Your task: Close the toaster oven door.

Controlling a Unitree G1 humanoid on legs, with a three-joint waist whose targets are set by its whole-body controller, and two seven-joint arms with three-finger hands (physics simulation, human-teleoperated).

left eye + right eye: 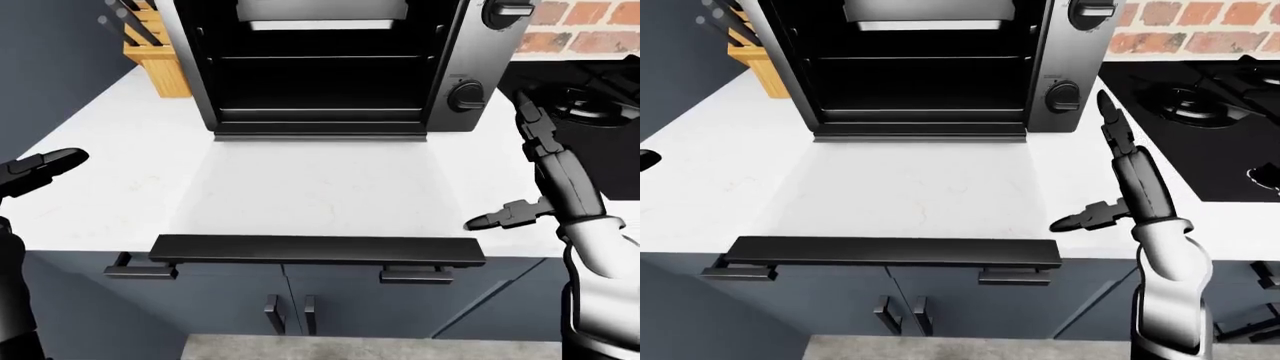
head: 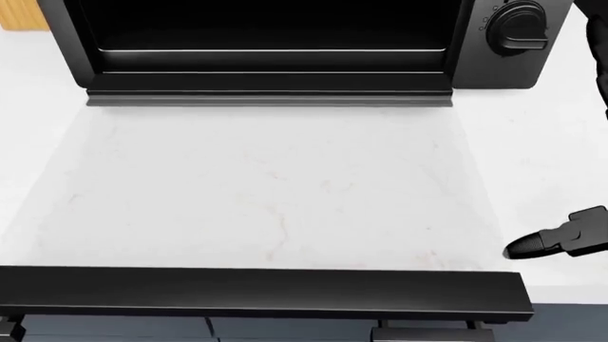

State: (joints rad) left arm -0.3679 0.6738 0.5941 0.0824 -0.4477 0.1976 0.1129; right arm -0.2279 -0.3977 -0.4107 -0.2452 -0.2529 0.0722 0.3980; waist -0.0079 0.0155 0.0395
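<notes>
Toaster oven door, a clear glass panel with black bar handle [image 1: 317,250], lies flat open over the white countertop [image 1: 110,142] | right hand [image 1: 1120,187] beside it, fingers spread, empty | left hand [image 1: 40,169] apart, grip unclear | black oven cavity [image 1: 320,75] beyond | step: approach; next: get under handle, lift.

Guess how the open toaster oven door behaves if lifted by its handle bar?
The toaster oven door lies flat, joined along the oven's bottom edge, so it likely swings up rigidly. Its see-through panel looks like glass, possibly fragile. The wide handle bar suggests lifting near the middle.
</notes>
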